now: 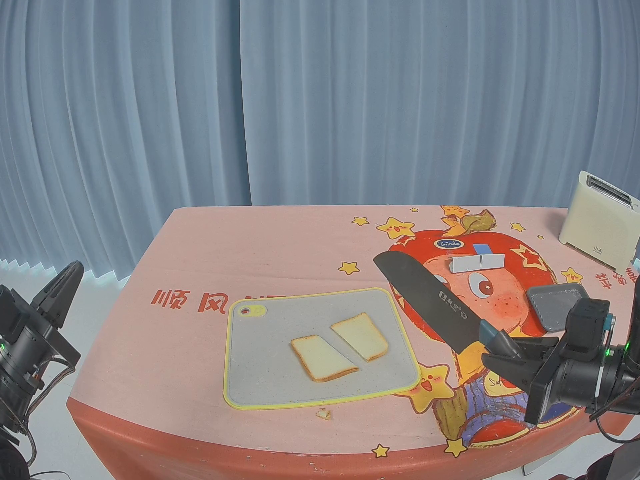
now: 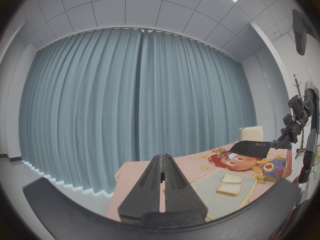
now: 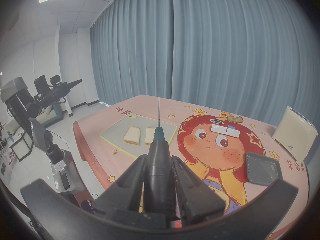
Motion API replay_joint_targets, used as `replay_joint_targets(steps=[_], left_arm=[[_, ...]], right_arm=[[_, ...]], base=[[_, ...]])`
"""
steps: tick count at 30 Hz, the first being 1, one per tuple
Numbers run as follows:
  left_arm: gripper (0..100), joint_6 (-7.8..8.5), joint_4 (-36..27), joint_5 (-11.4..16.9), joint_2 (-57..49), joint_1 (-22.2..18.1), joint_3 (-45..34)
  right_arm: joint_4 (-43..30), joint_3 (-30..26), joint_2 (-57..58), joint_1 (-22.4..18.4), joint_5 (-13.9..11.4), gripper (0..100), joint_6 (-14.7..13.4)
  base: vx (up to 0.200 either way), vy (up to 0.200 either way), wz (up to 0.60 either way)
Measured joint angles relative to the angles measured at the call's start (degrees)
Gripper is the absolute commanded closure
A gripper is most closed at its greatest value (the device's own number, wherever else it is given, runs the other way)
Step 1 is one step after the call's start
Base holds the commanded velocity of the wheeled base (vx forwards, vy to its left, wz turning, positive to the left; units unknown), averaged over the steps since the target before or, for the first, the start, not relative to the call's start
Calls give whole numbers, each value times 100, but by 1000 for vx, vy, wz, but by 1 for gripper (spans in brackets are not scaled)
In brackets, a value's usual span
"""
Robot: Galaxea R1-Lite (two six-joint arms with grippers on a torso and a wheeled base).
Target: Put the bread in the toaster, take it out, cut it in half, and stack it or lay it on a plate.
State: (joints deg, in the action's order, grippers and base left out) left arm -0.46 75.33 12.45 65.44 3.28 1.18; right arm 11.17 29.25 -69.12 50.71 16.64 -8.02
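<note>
Bread's already halved – knife is clamped in the right gripper (image 1: 501, 351)

Both bread halves (image 1: 323, 358) are laid side by side on the cutting board (image 1: 253, 368), long sides running far-left to near-right, well left of the jaws clenched on the knife (image 1: 433, 308). The plate (image 1: 557, 299) is sat just beyond that gripper — the left gripper (image 1: 63, 285), pinched shut on nothing, is on the move farther off, past the table (image 1: 200, 248) edge.

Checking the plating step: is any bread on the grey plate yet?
No, both bread halves lie on the cutting board, away from the plate.
</note>
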Motion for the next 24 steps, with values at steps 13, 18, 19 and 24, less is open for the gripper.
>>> replay_joint_targets(steps=[13, 18, 19, 24], left_arm=[[100, 207, -3378, -13, -2382, -429, -17], [100, 322, -4765, -27, -3474, -462, -17], [100, 330, -5020, -27, -3673, -462, -17], [100, 260, -6704, -84, -4865, -464, -17]], right_arm=[[-9, 20, 212, 37, 5, 100, 22], [-13, 22, 276, 66, 7, 100, 23], [-11, 22, 283, 74, 7, 100, 23], [-13, 24, 317, 102, 7, 100, 23]], base=[[0, 0, 0], [0, 0, 0], [0, 0, 0], [0, 0, 0]])
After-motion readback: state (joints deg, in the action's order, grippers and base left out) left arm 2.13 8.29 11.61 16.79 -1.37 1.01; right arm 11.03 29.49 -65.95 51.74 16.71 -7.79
